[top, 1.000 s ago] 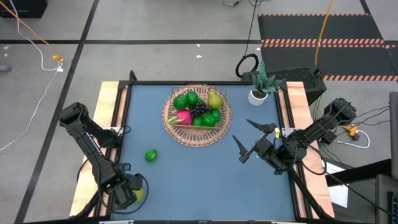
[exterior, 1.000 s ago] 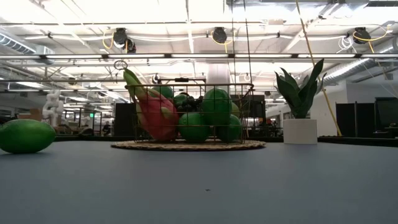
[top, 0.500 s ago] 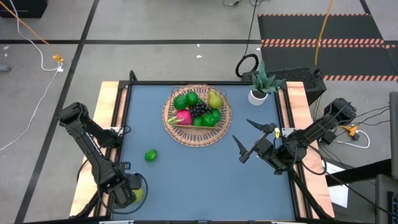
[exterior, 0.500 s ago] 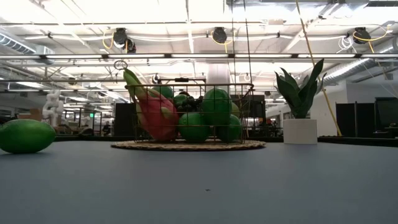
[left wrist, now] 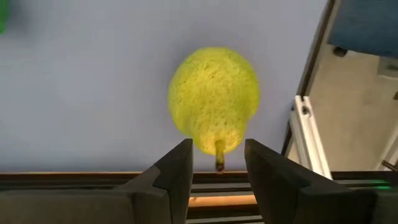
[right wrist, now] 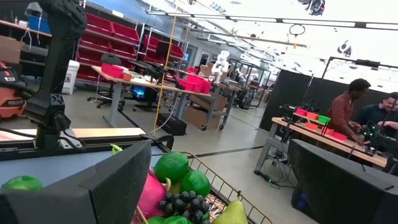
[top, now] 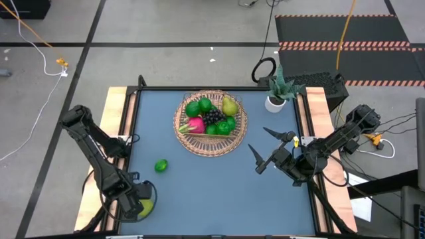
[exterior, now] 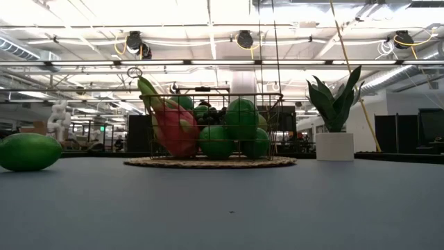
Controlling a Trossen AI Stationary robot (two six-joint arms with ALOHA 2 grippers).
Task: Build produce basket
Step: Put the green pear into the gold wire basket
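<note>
Pear point(left wrist: 214, 99) lies at the desk point(top: 212, 179) corner beneath the left gripper point(left wrist: 217, 167), released; a clumsy clench could roll it off. Right gripper point(top: 260, 149) released.

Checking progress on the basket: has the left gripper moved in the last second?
Yes, slightly. The left gripper rose a little, still over the yellow-green pear; the loose round green fruit stayed put.

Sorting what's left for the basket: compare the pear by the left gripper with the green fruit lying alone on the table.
The pear is yellow and sits at the table's near-left corner under the left gripper; the green fruit is green and lies farther in, nearer the basket. Both remain outside the basket.
</note>
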